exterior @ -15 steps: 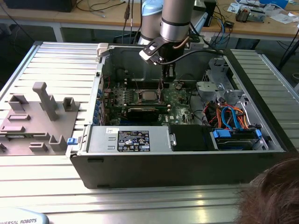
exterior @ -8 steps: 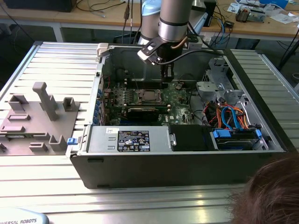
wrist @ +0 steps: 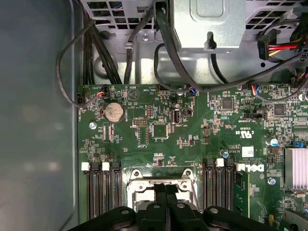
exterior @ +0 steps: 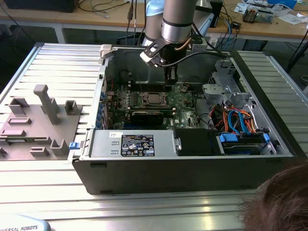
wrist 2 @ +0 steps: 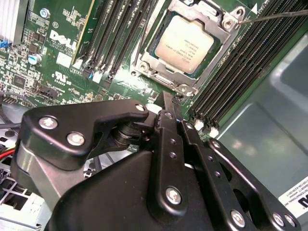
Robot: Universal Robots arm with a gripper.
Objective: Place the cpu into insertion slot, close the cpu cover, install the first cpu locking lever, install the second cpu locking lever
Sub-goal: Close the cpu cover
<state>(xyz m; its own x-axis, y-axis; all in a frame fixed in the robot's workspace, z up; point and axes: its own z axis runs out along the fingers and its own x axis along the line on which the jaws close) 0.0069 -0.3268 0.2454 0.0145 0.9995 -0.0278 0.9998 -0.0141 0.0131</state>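
Fingers are pressing together, empty, beside the cover lying over the chip; I'm judging the lever step underway, needing a steady push.

Counted inside one open computer case: one green circuit board, one cpu, one cpu cover, one coin battery (round).

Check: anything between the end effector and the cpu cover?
Nothing visible. In the second wrist view the end effector, fingers shut, points at the near edge of the cpu cover, which lies closed around the cpu.
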